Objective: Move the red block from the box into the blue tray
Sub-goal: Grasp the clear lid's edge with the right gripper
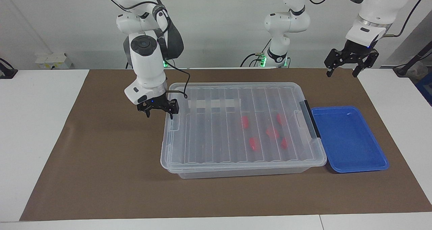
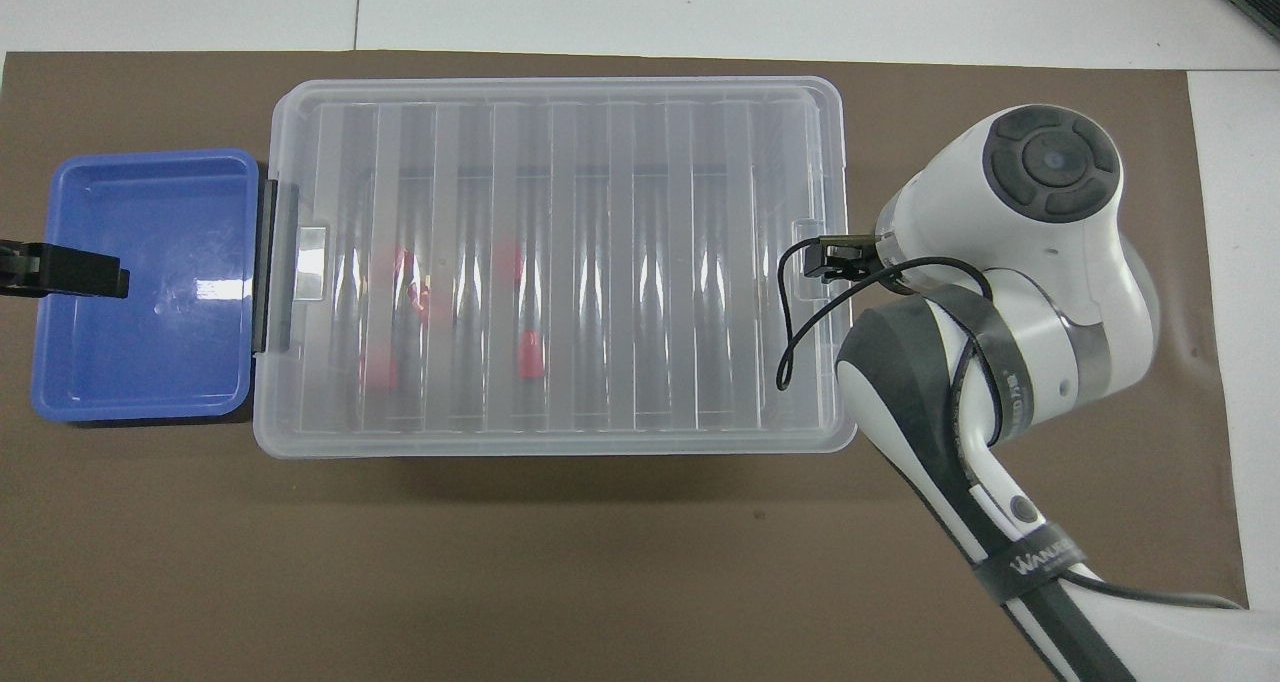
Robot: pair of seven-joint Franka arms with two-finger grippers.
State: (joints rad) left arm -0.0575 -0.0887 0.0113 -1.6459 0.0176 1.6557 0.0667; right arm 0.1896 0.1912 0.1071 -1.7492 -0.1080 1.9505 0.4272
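Observation:
The clear box (image 1: 209, 135) lies in the middle of the mat with its ribbed lid closed; it also shows in the overhead view (image 2: 600, 262). Several red blocks (image 1: 245, 122) lie inside under the lid, toward the black handle (image 1: 310, 118); they show dimly from above (image 2: 530, 354). The blue tray (image 1: 347, 139) sits empty beside the handle end (image 2: 150, 352). My right gripper (image 1: 159, 114) is open and empty, low over the box's end rim at the right arm's end (image 2: 828, 258). My left gripper (image 1: 341, 73) is open and empty, raised over the tray (image 2: 60, 269).
A brown mat (image 1: 101, 162) covers the white table (image 1: 37, 122). A black cable (image 2: 800, 332) loops from my right wrist over the lid's end. A white strip (image 1: 212, 104) shows through the lid.

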